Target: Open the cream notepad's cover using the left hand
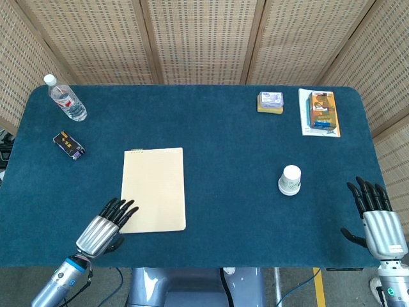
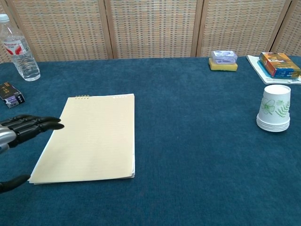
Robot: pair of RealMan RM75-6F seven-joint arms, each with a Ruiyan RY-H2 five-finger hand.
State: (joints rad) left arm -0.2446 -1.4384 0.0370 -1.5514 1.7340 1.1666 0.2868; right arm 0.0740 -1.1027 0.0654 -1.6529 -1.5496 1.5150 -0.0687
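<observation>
1. One blue desk (image 1: 223,147) fills our view.
2. We see the cream notepad (image 1: 153,189) lying flat and closed, left of centre.
3. We find the left robot hand (image 1: 105,229) at the notepad's seven o'clock corner, fingers spread, holding nothing.
4. We find the right robot hand (image 1: 377,220) at the desk's four o'clock edge, spread, empty.
5. We spot a paper cup stack (image 1: 289,180) at its ten o'clock.

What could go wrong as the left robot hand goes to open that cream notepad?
1. The cream notepad lies flat and closed on the blue table cloth, so the left robot hand, open at its near left corner, may push the whole pad instead of catching the cover.
2. The fingers may lift several sheets, since the pages' edges sit tightly stacked.
3. A sliding pad seems unlikely to reach the paper cup stack.
</observation>
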